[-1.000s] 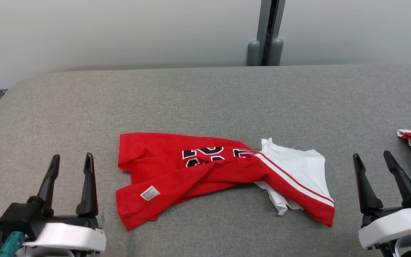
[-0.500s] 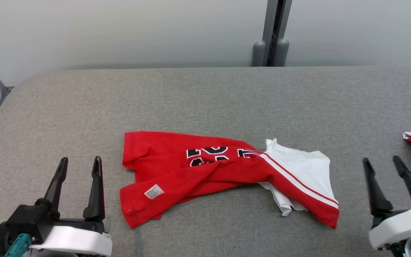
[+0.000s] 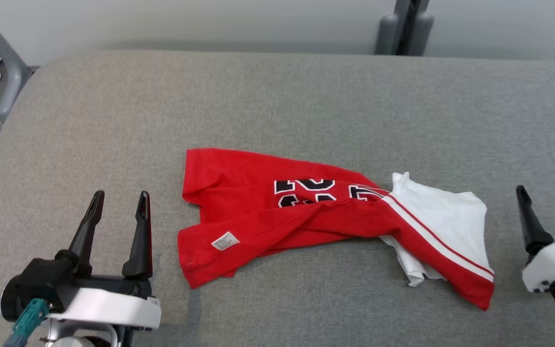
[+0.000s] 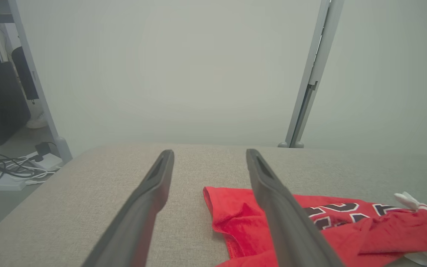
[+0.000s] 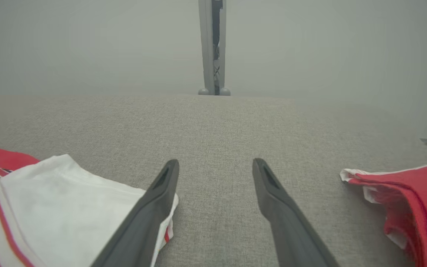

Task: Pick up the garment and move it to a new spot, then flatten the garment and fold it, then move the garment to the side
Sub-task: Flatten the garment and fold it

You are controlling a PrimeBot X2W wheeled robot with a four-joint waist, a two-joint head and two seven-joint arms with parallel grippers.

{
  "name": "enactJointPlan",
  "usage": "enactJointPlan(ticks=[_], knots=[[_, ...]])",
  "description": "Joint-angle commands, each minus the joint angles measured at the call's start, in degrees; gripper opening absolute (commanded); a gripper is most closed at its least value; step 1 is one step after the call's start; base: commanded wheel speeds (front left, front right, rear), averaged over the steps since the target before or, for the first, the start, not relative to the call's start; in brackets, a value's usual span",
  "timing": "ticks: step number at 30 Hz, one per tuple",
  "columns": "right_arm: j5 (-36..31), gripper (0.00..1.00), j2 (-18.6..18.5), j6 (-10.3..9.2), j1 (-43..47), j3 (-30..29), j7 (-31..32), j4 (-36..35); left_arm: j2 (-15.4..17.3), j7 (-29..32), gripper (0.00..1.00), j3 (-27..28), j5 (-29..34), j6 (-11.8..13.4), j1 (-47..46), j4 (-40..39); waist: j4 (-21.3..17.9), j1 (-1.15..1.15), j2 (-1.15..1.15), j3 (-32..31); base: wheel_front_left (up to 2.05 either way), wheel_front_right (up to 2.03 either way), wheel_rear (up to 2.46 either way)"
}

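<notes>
Both left hand [image 3: 121,193] and right hand [image 3: 541,188] hang open, empty; grabbing garment [image 3: 258,226] by one crumpled layer risks bunching, not lifting.

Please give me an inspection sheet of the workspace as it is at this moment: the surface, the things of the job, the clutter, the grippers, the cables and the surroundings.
Surface: grey fabric-covered table, no stains seen.
Job's things: garment, a red jersey, lies crumpled between the two grippers, with its white sleeve toward the robot's right and a small label facing up.
Clutter: second red-and-white cloth on the table to the right of the right gripper, apart from the garment.
Grippers: left gripper open and empty; right gripper open and empty; neither touches the garment.
Cables: cables on the floor beyond the table's left end.
Surroundings: pale wall and grey post behind the table.
</notes>
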Motion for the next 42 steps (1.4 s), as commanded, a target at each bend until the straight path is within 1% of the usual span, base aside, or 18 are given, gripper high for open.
enactJointPlan(ticks=[1, 6, 11, 12, 14, 18, 23, 27, 30, 33, 36, 38, 42], knots=[[0.90, 1.00, -0.77, -0.02, -1.69, 1.20, -0.38, 1.32, -0.14, -0.48, 1.00, -0.03, -0.33, -0.55, -1.53, 0.31, 1.55, 0.00, 0.00, 2.76, 0.00, 0.00, 0.00], [2.86, 1.00, -2.29, -0.03, -5.77, 6.91, 0.86, 6.23, -0.84, -1.42, 1.00, -0.78, -0.29, -1.79, -4.09, 1.52, 2.77, 0.00, 0.00, 5.86, 0.00, 0.00, 0.00], [5.94, 1.00, -4.22, -0.03, -7.84, 12.15, 3.61, 10.56, -1.59, -2.28, 1.00, -1.26, -0.37, -2.63, -5.86, 3.25, 3.30, 0.00, 0.00, 7.05, 0.00, 0.00, 0.00], [6.80, 0.45, -4.36, -0.03, -7.98, 12.69, 4.00, 11.24, -1.65, -2.39, 1.00, -1.28, -0.43, -2.82, -6.10, 3.58, 3.34, 0.00, 0.00, 7.11, 0.00, 0.00, 0.00], [7.64, 0.00, -5.08, -0.03, -8.59, 13.28, 3.32, 11.62, -1.72, -2.66, 1.00, -1.26, -0.44, -3.02, -6.47, 4.27, 3.31, 0.00, 0.00, 7.06, 0.00, 0.00, 0.00], [8.94, 0.00, -6.29, -0.03, -10.49, 13.94, 2.04, 10.52, -1.69, -3.16, 1.00, -1.04, -0.51, -3.34, -6.98, 5.19, 2.86, 0.00, 0.00, 6.32, 0.00, 0.00, 0.00], [7.90, 0.00, -7.33, -0.03, -12.57, 13.39, -0.21, 7.41, -1.48, -3.50, 1.00, -0.57, -0.66, -3.26, -6.84, 5.72, 1.69, 0.00, 0.00, 5.39, 0.00, 0.00, 0.00], [5.10, 0.00, -7.78, -0.02, -15.11, 12.44, -2.78, 2.63, -1.07, -3.70, 1.00, -0.22, -0.63, -3.17, -6.62, 5.66, -0.01, 0.00, 0.00, 4.65, 0.00, 0.00, 0.00], [1.99, 0.00, -7.51, -0.02, -13.77, 12.86, -3.91, -1.79, -0.88, -3.71, 1.00, -0.40, -0.55, -3.27, -6.39, 5.48, -0.86, 0.00, 0.00, 4.24, 0.00, 0.00, 0.00], [-0.08, 0.00, -5.48, -0.02, -8.63, 12.71, -4.39, -4.89, -1.04, -3.65, 1.00, -0.68, -0.70, -3.31, -6.35, 5.43, -1.35, 0.00, 0.00, 3.83, 0.00, 0.00, 0.00], [-0.54, 0.00, -2.89, -0.03, -2.88, 11.53, -4.25, -5.81, -1.29, -3.68, 1.00, -0.86, -0.95, -3.19, -6.15, 5.48, -1.73, 0.00, 0.00, 3.64, 0.00, 0.00, 0.00], [-0.05, 0.00, -0.68, -0.04, 0.88, 10.37, -4.04, -4.87, -1.37, -3.67, 1.00, -0.99, -1.16, -3.23, -5.93, 5.65, -2.02, 0.00, 0.00, 3.44, 0.00, 0.00, 0.00], [0.37, 0.00, 1.77, -0.03, 4.05, 9.23, -4.62, -2.89, -1.08, -3.42, 1.00, -0.94, -1.25, -3.00, -5.26, 5.70, -2.79, 0.00, 0.00, 3.04, 0.00, 0.00, 0.00]])
